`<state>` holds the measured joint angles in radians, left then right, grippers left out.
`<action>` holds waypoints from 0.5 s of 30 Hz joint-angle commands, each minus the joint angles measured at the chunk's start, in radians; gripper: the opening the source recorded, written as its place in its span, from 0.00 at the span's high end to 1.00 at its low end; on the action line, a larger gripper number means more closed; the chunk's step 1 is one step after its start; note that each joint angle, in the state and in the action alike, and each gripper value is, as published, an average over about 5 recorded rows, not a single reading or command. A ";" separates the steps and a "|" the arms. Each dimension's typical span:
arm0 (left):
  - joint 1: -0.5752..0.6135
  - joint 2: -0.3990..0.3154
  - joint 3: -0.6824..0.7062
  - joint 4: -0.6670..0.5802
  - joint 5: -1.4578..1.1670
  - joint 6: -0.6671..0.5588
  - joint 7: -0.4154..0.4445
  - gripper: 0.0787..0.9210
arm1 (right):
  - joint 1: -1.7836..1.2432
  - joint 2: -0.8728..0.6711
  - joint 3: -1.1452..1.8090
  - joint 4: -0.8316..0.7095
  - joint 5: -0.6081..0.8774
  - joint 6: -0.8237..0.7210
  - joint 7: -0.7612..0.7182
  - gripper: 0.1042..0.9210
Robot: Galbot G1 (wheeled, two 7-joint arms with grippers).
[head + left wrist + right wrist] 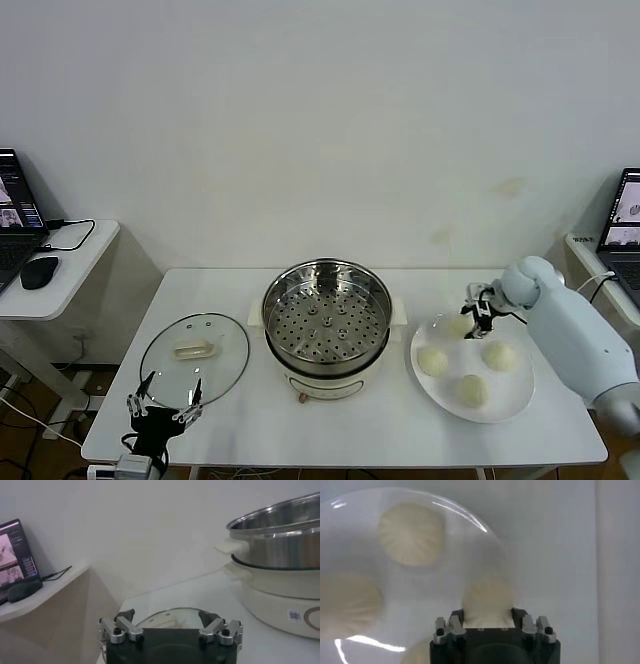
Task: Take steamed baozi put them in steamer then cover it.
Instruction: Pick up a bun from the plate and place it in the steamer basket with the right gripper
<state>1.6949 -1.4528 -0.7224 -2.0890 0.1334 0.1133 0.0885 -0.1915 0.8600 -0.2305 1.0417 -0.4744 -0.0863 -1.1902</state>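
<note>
Baozi [470, 388] sit four to a white plate [512, 405] on the right side of the bench [350, 425], just beside the steamer [326, 318], likely so the right arm has only a short carry from plate to pot. The right tool [477, 318] is down over the plate's far edge, and the right wrist view shows its fingers [456, 617] clenched against both sides of one bun [488, 602], which sits on the plate, not yet lifted. The other three lie apart from it, so the grip disturbs none of them. The steamer stands open at the middle of the bench, its perforated tray bare and ready to receive them. The cover [194, 358] lies flat on the bench to the left, handle up, apparently kept out of the way until the buns are in. The left tool [164, 402] hovers at the cover's near rim with fingers spread wide, grasping nothing, seemingly waiting its turn to lift that lid.
</note>
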 commanded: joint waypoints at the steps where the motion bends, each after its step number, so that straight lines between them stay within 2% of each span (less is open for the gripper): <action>1: -0.001 0.001 -0.001 0.002 0.000 0.002 0.001 0.12 | 0.252 -0.014 -0.174 0.029 0.182 -0.023 -0.038 0.40; 8: 0.007 0.011 -0.003 -0.022 0.004 0.013 -0.003 0.12 | 0.507 0.128 -0.355 -0.034 0.336 -0.065 -0.096 0.40; 15: 0.011 0.006 -0.005 -0.054 0.006 0.018 -0.007 0.12 | 0.606 0.313 -0.416 -0.153 0.374 -0.053 -0.133 0.40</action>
<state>1.7053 -1.4473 -0.7268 -2.1261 0.1388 0.1297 0.0816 0.2229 1.0172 -0.5214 0.9694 -0.2053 -0.1298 -1.2854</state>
